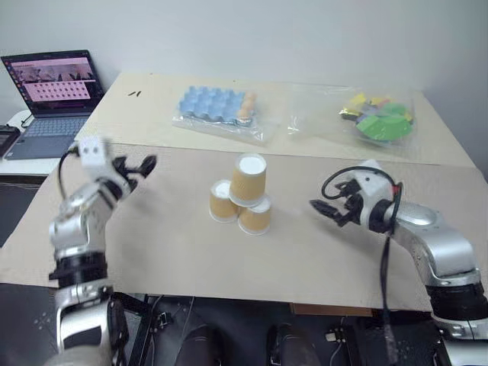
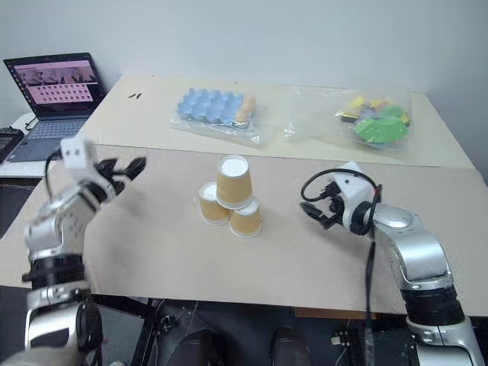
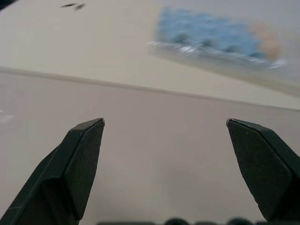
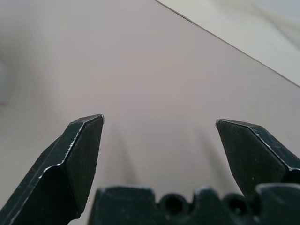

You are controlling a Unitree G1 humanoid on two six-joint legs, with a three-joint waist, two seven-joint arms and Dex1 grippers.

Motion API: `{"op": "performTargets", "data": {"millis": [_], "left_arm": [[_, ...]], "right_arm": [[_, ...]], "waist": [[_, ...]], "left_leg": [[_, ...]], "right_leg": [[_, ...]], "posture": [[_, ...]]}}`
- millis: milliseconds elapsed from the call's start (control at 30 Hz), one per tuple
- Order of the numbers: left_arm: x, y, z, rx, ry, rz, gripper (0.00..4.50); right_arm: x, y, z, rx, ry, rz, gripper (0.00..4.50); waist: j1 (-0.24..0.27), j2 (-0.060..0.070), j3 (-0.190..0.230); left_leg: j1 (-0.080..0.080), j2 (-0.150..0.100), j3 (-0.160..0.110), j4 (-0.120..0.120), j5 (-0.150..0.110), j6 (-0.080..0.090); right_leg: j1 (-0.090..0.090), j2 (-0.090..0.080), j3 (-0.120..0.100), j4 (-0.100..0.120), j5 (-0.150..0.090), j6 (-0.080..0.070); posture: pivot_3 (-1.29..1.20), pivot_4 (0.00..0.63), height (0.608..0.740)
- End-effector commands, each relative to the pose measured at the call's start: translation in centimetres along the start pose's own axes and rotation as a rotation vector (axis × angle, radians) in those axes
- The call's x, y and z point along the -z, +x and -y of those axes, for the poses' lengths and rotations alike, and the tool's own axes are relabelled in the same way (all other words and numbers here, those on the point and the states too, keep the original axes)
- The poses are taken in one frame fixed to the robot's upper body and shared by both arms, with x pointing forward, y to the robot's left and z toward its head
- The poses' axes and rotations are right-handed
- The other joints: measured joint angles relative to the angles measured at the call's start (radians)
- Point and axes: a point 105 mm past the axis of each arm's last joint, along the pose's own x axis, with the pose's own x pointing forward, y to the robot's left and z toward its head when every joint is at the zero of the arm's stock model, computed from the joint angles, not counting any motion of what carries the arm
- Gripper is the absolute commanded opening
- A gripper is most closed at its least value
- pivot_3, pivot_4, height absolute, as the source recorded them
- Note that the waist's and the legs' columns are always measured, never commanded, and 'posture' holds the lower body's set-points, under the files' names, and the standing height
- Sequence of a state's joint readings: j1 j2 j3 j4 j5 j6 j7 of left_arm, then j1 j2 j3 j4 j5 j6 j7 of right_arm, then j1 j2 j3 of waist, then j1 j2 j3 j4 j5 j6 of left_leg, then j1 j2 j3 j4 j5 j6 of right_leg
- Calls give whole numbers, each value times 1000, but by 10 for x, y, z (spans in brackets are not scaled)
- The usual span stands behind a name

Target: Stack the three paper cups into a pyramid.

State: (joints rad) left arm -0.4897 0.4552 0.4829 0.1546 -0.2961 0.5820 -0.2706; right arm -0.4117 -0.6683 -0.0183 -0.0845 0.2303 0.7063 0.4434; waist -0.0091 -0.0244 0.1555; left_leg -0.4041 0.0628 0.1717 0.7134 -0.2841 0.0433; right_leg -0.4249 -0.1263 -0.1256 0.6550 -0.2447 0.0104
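So the three paper cups (image 1: 241, 197) are stacked up as a pyramid (image 2: 229, 197) near the middle of the table (image 1: 152, 252): two cups on the bottom, touching side by side, and one sitting on top across both of them. All three are upside down, white bases facing up. Looks a bit skewed but it stands.

Both arms are off to the sides. The left gripper (image 1: 143, 165) hangs over the table's left edge with its two fingers spread wide, nothing between them. The right gripper (image 1: 326, 210) is over toward the right edge, also spread wide and empty, well apart from the cups.

Further back, toward the far edge, there's one blue tray (image 1: 212, 104) in clear plastic, and toward the far right corner one clear bag (image 1: 381, 118) with green and yellow stuff in it; can't tell what exactly. One open laptop (image 1: 52, 99) sits on a separate surface past the left edge.
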Motion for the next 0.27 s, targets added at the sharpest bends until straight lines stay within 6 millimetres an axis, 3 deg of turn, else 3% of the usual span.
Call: {"op": "performTargets", "data": {"millis": [33,167,267], "left_arm": [[-7,-18,-34,-199,62,103,4459],[23,-34,-59,-360,121,99,4459],[30,-40,-63,-408,114,127,4459]], "right_arm": [[3,17,28,248,36,39,4500],[24,26,43,447,138,103,4500],[33,25,46,483,215,159,4500]], "waist": [[-3,0,0],[-3,0,0],[-1,0,0]], "left_leg": [[1,0,0,0,0,0],[5,0,2,0,1,-1],[4,0,2,0,1,-1]], "right_leg": [[1,0,0,0,0,0],[2,-1,2,0,0,0],[2,-2,2,1,0,0]], "posture": [[0,150,733],[0,150,733],[0,150,733]]}}
